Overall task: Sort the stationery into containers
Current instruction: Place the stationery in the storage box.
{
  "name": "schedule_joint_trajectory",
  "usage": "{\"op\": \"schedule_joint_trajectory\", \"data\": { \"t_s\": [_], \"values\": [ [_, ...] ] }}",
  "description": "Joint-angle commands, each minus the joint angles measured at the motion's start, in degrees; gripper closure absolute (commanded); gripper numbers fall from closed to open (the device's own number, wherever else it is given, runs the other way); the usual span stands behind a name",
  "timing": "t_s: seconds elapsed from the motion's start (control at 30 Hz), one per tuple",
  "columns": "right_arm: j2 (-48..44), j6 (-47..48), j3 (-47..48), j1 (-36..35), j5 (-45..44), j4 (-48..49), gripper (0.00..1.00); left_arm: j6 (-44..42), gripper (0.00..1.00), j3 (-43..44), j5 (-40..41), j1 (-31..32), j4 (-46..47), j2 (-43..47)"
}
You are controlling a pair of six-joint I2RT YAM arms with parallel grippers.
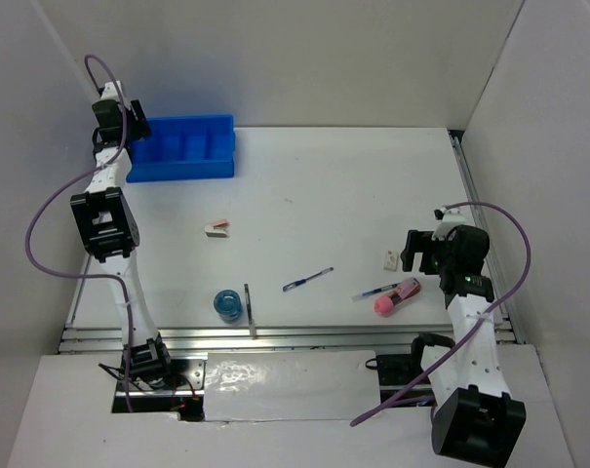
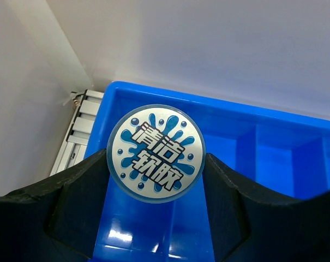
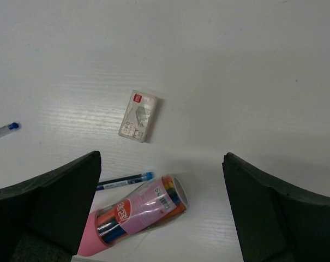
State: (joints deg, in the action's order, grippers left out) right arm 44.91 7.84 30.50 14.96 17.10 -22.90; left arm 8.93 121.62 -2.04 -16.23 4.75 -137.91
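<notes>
Close by, hangs with right gripper point(image 3: 161, 158) spread wide and empty over the pink tube point(image 3: 135, 213) lying on the table point(image 3: 235, 65); seems light, smooth and ready to roll, so best to pinch across its fat middle. Far back, squeezes the round blue case point(image 2: 156, 153) by its thin edges with the left gripper point(image 2: 155, 159), up over the left end of the blue tray point(image 2: 235, 111); looks hard, light and slippery.

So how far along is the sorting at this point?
Early. Done: nothing shows inside the blue tray. In hand: the left gripper holds a round blue-labelled disc over the tray's left end. Left: the right gripper hangs open above the pink tube and small white box; two pens, an eraser and a blue roll lie on the table.
</notes>
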Motion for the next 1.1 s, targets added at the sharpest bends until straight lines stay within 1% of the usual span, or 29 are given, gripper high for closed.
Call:
{"op": "schedule_joint_trajectory", "data": {
  "t_s": [0.0,0.27,0.43,0.5,0.53,0.73,0.8,0.83,0.87,0.9,0.93,1.03,1.07],
  "values": [
    [0.7,1.0,2.7,0.3,-0.5,1.1,0.02,-1.5,1.00,3.5,1.6,-0.6,9.2,-0.6],
    [2.2,1.8,2.7,0.3,-0.9,1.2,0.02,-2.6,1.00,4.9,1.6,-0.3,11.5,-3.9],
    [3.0,1.9,2.6,0.4,-1.0,1.4,0.02,-4.7,1.00,5.1,1.7,0.8,13.3,-5.5],
    [3.3,2.1,2.7,0.3,-1.1,1.3,0.02,-5.2,0.99,5.6,1.7,0.8,13.7,-6.5],
    [3.5,2.2,2.7,0.4,-1.2,1.3,0.02,-5.5,0.98,5.8,3.4,1.1,14.1,-6.8],
    [3.8,2.4,2.5,0.3,-1.5,1.5,0.02,-8.2,0.92,6.4,6.3,1.7,15.5,-9.0],
    [3.7,2.5,2.4,0.4,-1.6,1.5,0.02,-7.8,0.85,7.0,7.1,1.7,15.9,-9.7],
    [3.7,2.6,2.5,0.3,-1.6,1.4,0.02,-7.4,0.75,7.0,7.5,1.7,16.3,-10.0],
    [3.8,2.5,2.5,0.4,-1.6,1.5,0.02,-7.2,0.68,7.0,8.0,1.7,16.5,-10.1],
    [4.0,2.6,2.5,0.4,-1.5,1.5,0.02,-6.8,0.62,7.0,8.1,1.8,16.6,-10.3],
    [4.2,2.6,2.5,0.4,-1.5,1.5,0.02,-6.8,0.49,7.0,8.2,1.7,16.7,-10.4],
    [4.6,2.6,2.5,0.3,-1.2,1.8,0.02,-6.4,0.37,7.4,8.0,1.9,16.4,-10.2],
    [4.3,2.4,2.4,0.4,-1.1,1.9,0.02,-6.3,0.35,7.4,8.0,1.7,16.8,-9.8]
  ]
}}
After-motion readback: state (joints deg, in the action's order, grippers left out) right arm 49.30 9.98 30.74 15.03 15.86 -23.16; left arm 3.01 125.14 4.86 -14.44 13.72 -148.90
